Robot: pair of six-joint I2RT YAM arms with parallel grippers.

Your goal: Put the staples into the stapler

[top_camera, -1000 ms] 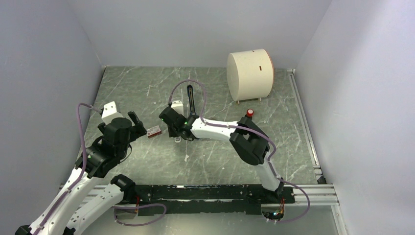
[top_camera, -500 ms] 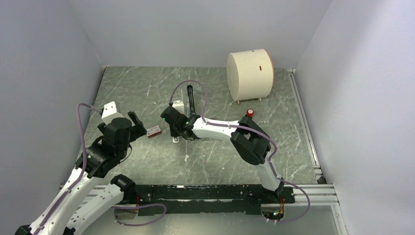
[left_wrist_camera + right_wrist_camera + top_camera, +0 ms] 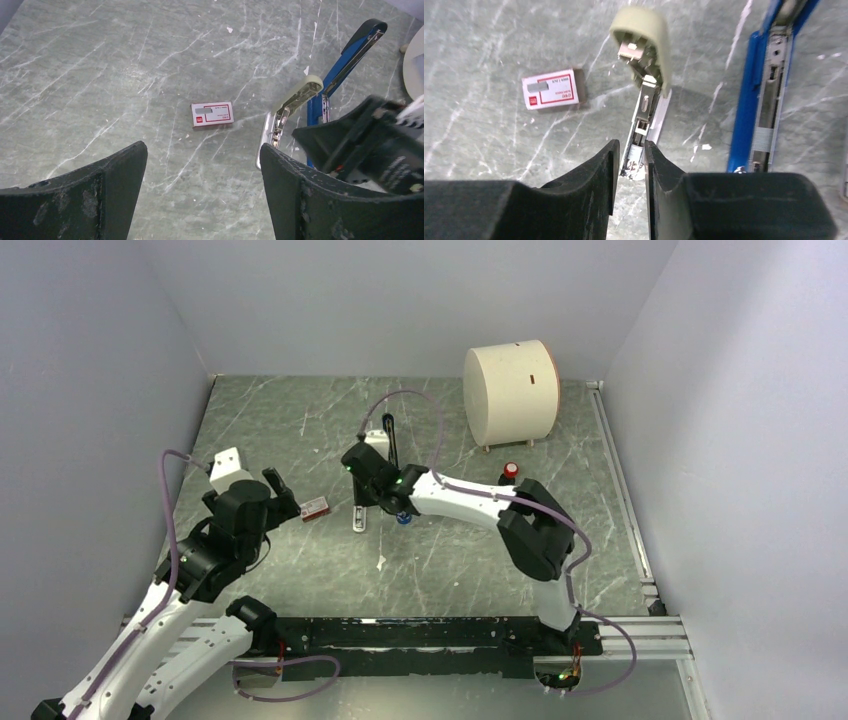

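Note:
The blue stapler (image 3: 388, 440) lies open mid-table, its thin black arm pointing away; it also shows in the left wrist view (image 3: 350, 55) and the right wrist view (image 3: 754, 100). A separate silvery-grey strip with a beige cap (image 3: 644, 100) lies just left of it (image 3: 357, 519). A small red-and-white staple box (image 3: 315, 507) lies further left (image 3: 212, 114) (image 3: 553, 89). My right gripper (image 3: 364, 500) (image 3: 630, 145) hovers over the strip's near end, jaws a narrow slit apart with nothing in them. My left gripper (image 3: 283, 495) (image 3: 202, 147) is wide open and empty, near the box.
A cream cylinder (image 3: 510, 390) stands at the back right. A small red-capped object (image 3: 511, 470) sits in front of it, beside the right arm. A metal rail (image 3: 620, 490) runs along the table's right edge. Walls close in the left, back and right.
My right gripper has risen a little, showing more of the silvery strip in the top view. The left arm, the box and the stapler have not moved.

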